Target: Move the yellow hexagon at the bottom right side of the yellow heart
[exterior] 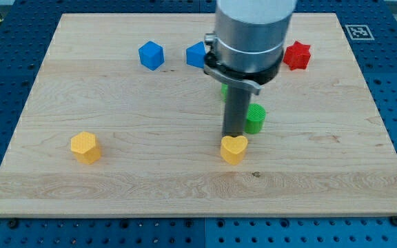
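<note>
The yellow hexagon (85,147) lies at the view's lower left of the wooden board. The yellow heart (233,149) lies near the lower middle, far to the right of the hexagon. My tip (233,134) stands just above the heart's top edge, touching or almost touching it. The rod rises from there into the arm's grey body, which hides part of the board behind it.
A green round block (255,118) sits just right of the rod; another green block (224,90) is mostly hidden behind it. A blue cube (151,55) and a second blue block (196,55) lie at the top middle. A red star-like block (297,56) lies at the top right.
</note>
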Action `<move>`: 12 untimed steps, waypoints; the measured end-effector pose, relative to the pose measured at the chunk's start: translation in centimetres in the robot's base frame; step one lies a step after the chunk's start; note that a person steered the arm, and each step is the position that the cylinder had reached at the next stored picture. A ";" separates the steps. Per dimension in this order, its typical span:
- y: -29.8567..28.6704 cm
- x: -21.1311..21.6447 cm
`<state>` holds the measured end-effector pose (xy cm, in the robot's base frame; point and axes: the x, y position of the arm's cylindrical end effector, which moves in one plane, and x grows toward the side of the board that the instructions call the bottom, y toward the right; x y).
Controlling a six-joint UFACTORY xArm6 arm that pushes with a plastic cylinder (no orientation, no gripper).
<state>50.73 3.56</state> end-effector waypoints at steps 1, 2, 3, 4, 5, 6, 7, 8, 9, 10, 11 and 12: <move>-3.7 -0.1; -8.1 -0.3; -12.8 -1.3; -17.5 -2.6; -22.7 -2.4; -24.0 -0.4; -24.0 2.1; -23.7 3.6; -22.7 4.3; -20.1 4.4; -16.4 4.5; -12.9 4.7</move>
<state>55.39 -9.33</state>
